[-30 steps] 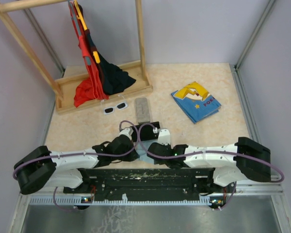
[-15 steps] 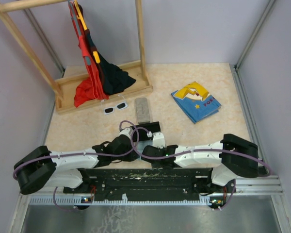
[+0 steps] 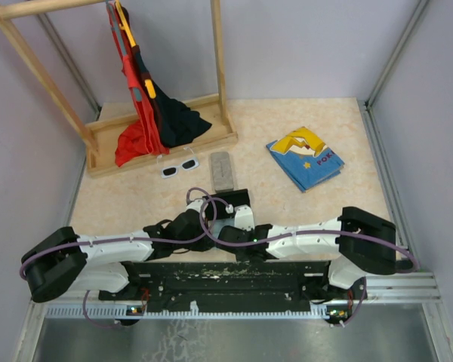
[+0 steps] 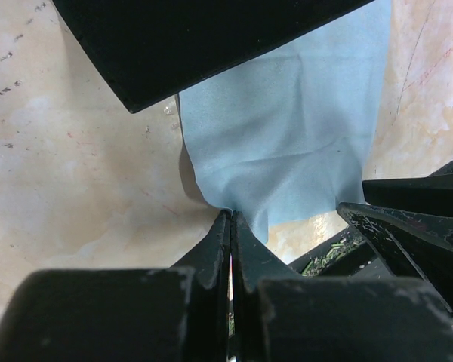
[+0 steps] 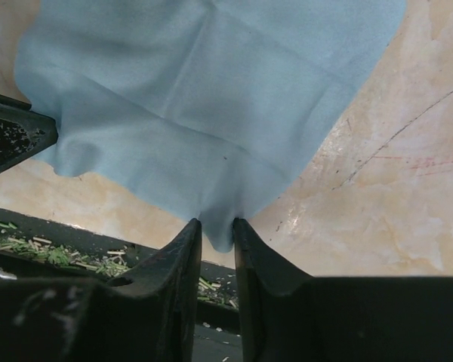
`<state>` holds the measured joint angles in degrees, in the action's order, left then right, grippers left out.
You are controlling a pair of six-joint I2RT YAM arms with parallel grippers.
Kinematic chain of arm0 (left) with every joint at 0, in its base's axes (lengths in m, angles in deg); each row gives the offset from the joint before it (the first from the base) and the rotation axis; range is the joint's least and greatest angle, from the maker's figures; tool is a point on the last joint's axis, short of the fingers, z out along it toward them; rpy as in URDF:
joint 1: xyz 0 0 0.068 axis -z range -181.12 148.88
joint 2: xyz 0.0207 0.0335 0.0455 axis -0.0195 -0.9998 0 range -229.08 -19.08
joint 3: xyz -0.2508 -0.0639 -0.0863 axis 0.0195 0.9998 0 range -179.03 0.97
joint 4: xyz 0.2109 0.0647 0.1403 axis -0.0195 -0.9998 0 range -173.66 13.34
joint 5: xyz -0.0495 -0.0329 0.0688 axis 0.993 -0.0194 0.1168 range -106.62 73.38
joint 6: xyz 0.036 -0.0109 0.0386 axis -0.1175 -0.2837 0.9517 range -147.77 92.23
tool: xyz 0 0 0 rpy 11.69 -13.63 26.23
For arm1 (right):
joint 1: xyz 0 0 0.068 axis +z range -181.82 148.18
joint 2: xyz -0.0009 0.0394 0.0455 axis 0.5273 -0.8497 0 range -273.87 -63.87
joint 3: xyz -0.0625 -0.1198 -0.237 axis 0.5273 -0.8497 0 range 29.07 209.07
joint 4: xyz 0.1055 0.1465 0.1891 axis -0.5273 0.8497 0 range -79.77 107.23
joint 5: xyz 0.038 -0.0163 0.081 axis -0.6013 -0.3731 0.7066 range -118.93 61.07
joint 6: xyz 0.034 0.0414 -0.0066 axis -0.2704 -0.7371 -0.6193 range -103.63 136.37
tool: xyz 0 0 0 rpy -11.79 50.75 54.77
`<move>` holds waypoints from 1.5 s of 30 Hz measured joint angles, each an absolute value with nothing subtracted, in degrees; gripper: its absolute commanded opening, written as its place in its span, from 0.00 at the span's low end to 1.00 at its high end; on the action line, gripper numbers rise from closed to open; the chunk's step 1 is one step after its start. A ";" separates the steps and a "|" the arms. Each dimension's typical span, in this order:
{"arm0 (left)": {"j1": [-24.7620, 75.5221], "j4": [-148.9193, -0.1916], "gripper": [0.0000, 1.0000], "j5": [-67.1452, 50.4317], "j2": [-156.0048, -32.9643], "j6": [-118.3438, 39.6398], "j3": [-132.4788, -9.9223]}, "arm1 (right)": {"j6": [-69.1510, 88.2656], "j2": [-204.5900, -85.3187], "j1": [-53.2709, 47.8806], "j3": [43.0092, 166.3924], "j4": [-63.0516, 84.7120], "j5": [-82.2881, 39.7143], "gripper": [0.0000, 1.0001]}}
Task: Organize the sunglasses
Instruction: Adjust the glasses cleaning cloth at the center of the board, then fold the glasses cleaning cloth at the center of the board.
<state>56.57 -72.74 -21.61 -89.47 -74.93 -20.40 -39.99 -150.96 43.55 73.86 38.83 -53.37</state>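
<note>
- Top external view: the white sunglasses (image 3: pixel 180 167) lie on the tabletop (image 3: pixel 302 204) at its far left. They rest just in front of the wooden rack (image 3: pixel 219 53), dark lenses up and temples open.
- The pair sits well apart from both arms and nothing touches it.
- Just right of it lies a grey case (image 3: pixel 223 170), lengthwise away from the arms and near the sunglasses but not touching them.
- A red garment (image 3: pixel 136 113) and a black garment (image 3: pixel 177 121) hang from the rack and pool on its base behind the sunglasses.
- Nearer the arms, in front of the grey case, sits a black case (image 3: pixel 238 197). Both wrists crowd in just before it.
- Left wrist view: the left gripper (image 4: pixel 230 213) has its jaws pressed together on the near edge of a light-blue cloth (image 4: pixel 287 136), which puckers up at the pinch.
- The cloth spreads flat on the tabletop away from the jaws, and its far end disappears under the black case's edge at the top of the view.
- Right wrist view: the right gripper (image 5: pixel 217 226) has its jaws a little apart, with a corner of the same cloth in the narrow gap.
- Whether these jaws press the corner cannot be told.
- Each gripper shows at the edge of the other's wrist view, so the two stand close, side by side, at the cloth's near edge.
- Far right on the tabletop, well apart from everything else, lies a folded blue and yellow cloth (image 3: pixel 305 158).
</note>
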 measured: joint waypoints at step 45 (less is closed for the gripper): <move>63.37 -83.38 0.01 -28.67 -83.63 -81.00 -25.99 | -43.75 -136.14 45.65 68.92 45.20 -55.54 0.00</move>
